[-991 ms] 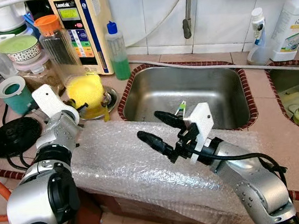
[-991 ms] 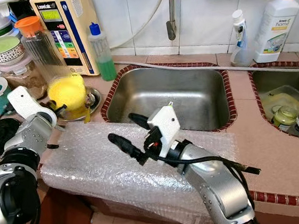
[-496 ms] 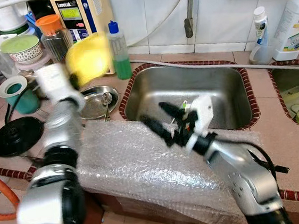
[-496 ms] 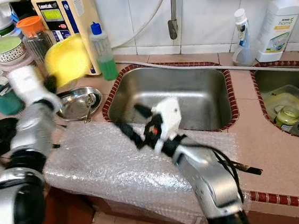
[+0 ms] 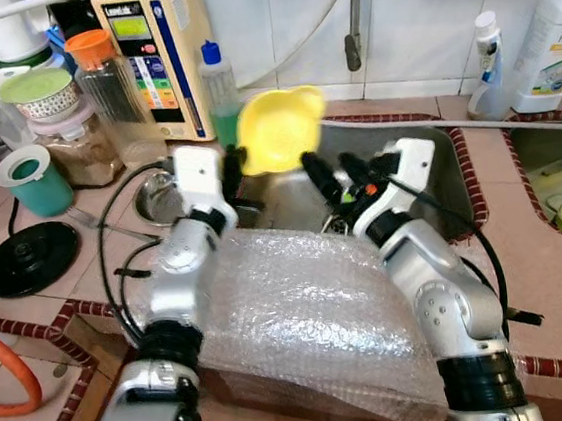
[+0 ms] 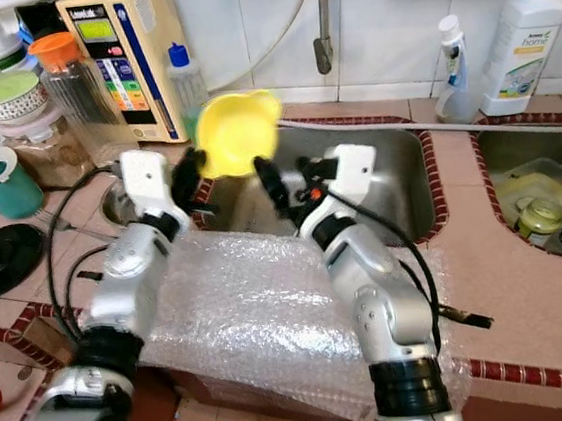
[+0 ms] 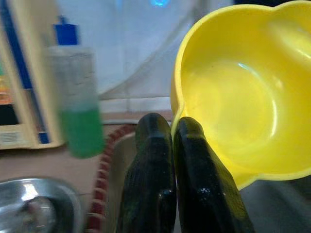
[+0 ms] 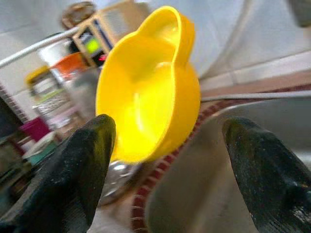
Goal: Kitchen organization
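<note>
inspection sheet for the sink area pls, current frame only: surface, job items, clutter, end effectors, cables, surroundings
Surface: tiled counter, front edge draped in bubble wrap.
Job's things: yellow bowl held tilted over the sink corner.
Clutter: green soap bottle, teal cup, orange-lidded jar, steel dish, black disc, two white bottles.
End effectors: left end effector pinching the bowl rim; right end effector open, near the bowl.
Cables: black leads along left arm; orange hose.
Surroundings: tiled wall, tap, water unit.
</note>
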`<state>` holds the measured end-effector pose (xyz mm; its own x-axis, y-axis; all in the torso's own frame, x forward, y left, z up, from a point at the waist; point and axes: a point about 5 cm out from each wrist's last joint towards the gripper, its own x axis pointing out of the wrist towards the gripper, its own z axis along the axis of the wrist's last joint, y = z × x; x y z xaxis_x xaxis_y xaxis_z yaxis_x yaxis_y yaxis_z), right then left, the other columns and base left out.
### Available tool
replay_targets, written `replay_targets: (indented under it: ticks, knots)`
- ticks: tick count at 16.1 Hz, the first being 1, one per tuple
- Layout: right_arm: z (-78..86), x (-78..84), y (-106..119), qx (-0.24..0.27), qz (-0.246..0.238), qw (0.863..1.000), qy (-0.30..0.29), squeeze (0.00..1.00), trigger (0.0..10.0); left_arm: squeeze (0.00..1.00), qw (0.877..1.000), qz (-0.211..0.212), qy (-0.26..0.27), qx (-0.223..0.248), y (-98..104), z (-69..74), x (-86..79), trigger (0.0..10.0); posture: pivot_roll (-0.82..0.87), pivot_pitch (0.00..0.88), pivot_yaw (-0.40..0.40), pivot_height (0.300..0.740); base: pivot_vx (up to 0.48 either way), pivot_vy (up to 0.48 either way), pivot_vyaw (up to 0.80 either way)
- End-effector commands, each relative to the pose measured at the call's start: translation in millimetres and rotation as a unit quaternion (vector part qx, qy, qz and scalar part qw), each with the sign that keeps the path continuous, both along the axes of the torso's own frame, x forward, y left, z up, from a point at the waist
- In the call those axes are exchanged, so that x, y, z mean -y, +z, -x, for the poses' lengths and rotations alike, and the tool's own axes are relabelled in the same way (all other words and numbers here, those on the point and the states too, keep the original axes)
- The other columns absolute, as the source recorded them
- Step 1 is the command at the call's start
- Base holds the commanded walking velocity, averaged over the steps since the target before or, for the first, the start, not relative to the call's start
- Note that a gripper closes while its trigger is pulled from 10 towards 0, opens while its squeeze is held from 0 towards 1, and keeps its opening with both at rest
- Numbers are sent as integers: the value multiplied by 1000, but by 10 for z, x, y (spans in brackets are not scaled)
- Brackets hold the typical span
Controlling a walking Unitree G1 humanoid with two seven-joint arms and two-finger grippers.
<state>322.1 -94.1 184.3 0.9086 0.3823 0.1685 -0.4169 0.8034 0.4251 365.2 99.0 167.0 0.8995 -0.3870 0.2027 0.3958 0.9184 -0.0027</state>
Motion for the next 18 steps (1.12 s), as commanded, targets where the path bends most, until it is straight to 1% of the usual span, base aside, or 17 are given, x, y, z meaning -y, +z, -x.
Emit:
replay_targets:
  ticks: [1, 3, 4, 5, 8, 9, 10, 13, 17, 18]
  knots:
    - [-35, -7, 27, -1, -1, 1000, -11, 0, 10000, 0, 1000, -1, -7, 23, 95, 20, 18, 0, 49, 0, 120, 740, 0, 0, 0]
    - [-86, 25, 25, -8, 2, 999, -31, 0, 10000, 0, 999, 2, -24, 32, 110, 80, 104, 0, 42, 0, 113, 740, 0, 0, 0]
    - [-131, 23, 36, -9, 6, 999, -37, 0, 8196, 0, 999, 4, -31, 32, 115, 102, 138, 0, 41, 0, 104, 740, 0, 0, 0]
    - [-170, 36, 36, -12, 7, 999, -48, 0, 0, 0, 999, 8, -32, 31, 115, 122, 155, 0, 41, 0, 95, 740, 0, 0, 0]
    - [-238, 75, 75, -6, 18, 998, -64, 0, 0, 0, 999, 15, -35, 28, 99, 156, 181, 0, 40, 0, 86, 740, 0, 0, 0]
    - [-280, 134, 141, 6, 22, 997, -79, 0, 0, 0, 999, 17, -35, 25, 81, 193, 193, 0, 42, 0, 79, 740, 0, 0, 0]
    - [-315, 181, 160, 8, 24, 996, -90, 0, 0, 0, 999, 17, -36, 23, 66, 212, 203, 0, 39, 0, 75, 740, 0, 0, 0]
    - [-350, 231, 200, 10, 25, 994, -105, 0, 0, 0, 999, 14, -31, 26, 73, 208, 200, 0, 34, 0, 64, 740, 0, 0, 0]
    - [-346, 242, 121, -1, 38, 994, -106, 0, 0, 0, 999, 6, -31, 35, 101, 201, 234, 0, 16, 0, 74, 740, 0, 0, 0]
    - [-343, 254, 66, -11, 41, 993, -110, 0, 0, 0, 999, 0, -32, 34, 86, 202, 248, 0, 15, 0, 70, 740, 0, 0, 0]
